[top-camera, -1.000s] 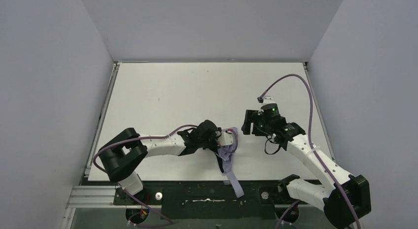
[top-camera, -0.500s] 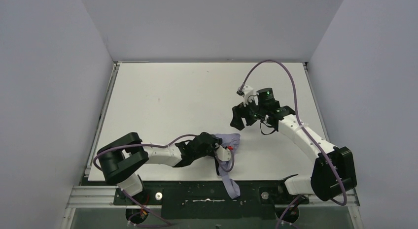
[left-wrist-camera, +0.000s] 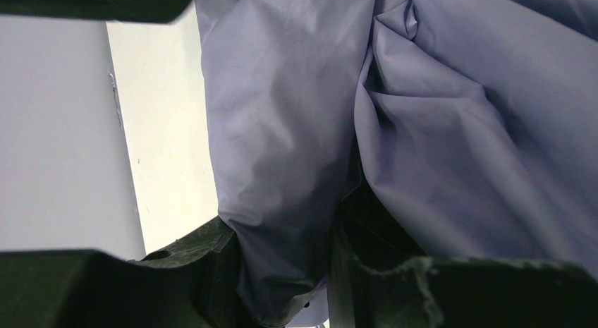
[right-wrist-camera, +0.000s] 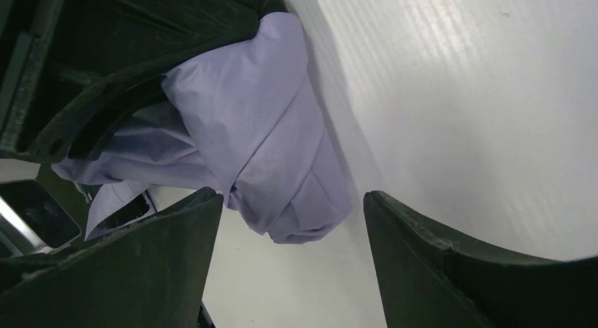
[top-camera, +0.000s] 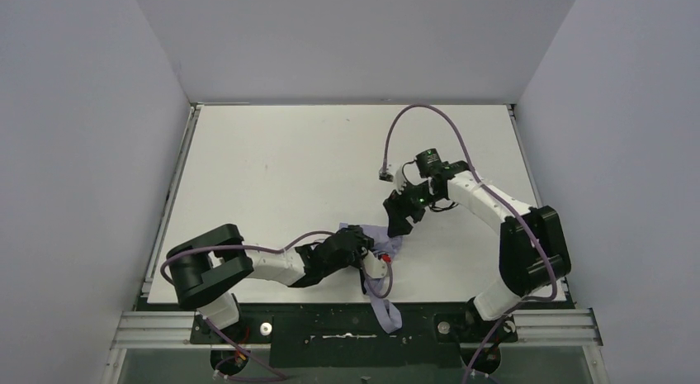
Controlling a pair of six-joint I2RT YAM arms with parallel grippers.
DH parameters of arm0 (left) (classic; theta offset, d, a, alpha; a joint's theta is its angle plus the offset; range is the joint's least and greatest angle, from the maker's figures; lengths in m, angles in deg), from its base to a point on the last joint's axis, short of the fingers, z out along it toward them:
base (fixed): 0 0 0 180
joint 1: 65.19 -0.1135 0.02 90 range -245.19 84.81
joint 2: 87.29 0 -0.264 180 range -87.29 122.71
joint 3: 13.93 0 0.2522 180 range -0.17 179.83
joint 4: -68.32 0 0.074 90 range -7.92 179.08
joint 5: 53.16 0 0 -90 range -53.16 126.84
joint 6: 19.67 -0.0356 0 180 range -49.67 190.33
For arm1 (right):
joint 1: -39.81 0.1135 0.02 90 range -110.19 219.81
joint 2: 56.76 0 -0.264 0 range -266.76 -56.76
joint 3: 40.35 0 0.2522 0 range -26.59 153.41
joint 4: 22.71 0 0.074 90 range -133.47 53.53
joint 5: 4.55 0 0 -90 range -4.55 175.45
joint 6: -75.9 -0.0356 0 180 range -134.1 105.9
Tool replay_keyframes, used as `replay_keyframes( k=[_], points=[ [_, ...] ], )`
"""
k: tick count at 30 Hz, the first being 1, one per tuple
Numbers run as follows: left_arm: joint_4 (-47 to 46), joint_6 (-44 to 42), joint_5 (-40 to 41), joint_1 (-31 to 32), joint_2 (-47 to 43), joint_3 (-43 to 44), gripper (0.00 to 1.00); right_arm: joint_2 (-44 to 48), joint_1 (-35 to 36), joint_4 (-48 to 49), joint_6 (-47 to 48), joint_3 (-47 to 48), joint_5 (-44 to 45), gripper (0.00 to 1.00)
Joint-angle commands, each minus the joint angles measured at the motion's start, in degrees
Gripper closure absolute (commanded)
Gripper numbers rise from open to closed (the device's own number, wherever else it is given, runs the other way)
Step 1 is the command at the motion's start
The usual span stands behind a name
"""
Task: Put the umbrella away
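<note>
White table (top-camera: 272,169), umbrella (left-wrist-camera: 437,144) in left claw (top-camera: 369,253)

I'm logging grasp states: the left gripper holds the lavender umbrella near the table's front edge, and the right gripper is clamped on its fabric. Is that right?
Not quite. The right gripper is open, not clamped: the right wrist view shows its jaws standing apart, not closed on the umbrella. The left gripper does hold it.

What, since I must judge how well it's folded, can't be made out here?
- Umbrella handle: top view, lost among the left jaws and bunched fabric.
- Left wrist view: fabric fills the frame, so no ribs show.
- Right wrist view: the umbrella's far end is covered by the left jaws.
</note>
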Motion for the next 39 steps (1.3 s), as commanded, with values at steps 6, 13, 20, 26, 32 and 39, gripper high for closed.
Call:
replay_keyframes(
  k=[6,13,20,26,32,39],
  points=[
    [1.43,-2.28,-0.67,1.53,1.92,-1.64,1.0,-6.77,3.96,-1.79,3.17,3.44,-0.3,0.27],
    [-1.3,-0.06,0.96,1.64,2.03,-1.7,1.0,-10.43,5.42,-2.26,2.09,3.31,5.46,0.43],
    [-1.41,6.61,4.88,1.63,-2.28,0.2,0.8,-10.54,7.14,0.56,-0.25,1.12,13.59,0.7],
    [2.97,14.59,5.24,1.71,-12.98,-0.01,0.27,-6.36,7.5,7.96,-2.38,-3.32,17.1,0.87],
    [17.53,28.14,3.98,2.21,-32.5,-0.69,0.27,-2.9,9.19,11.35,-1.1,-5.51,20.98,0.9],
    [29.88,39.62,7.25,0.94,-54.0,-3.69,0.16,0.26,12.79,13.19,2.67,-8.71,26.83,0.87]
  ],
)
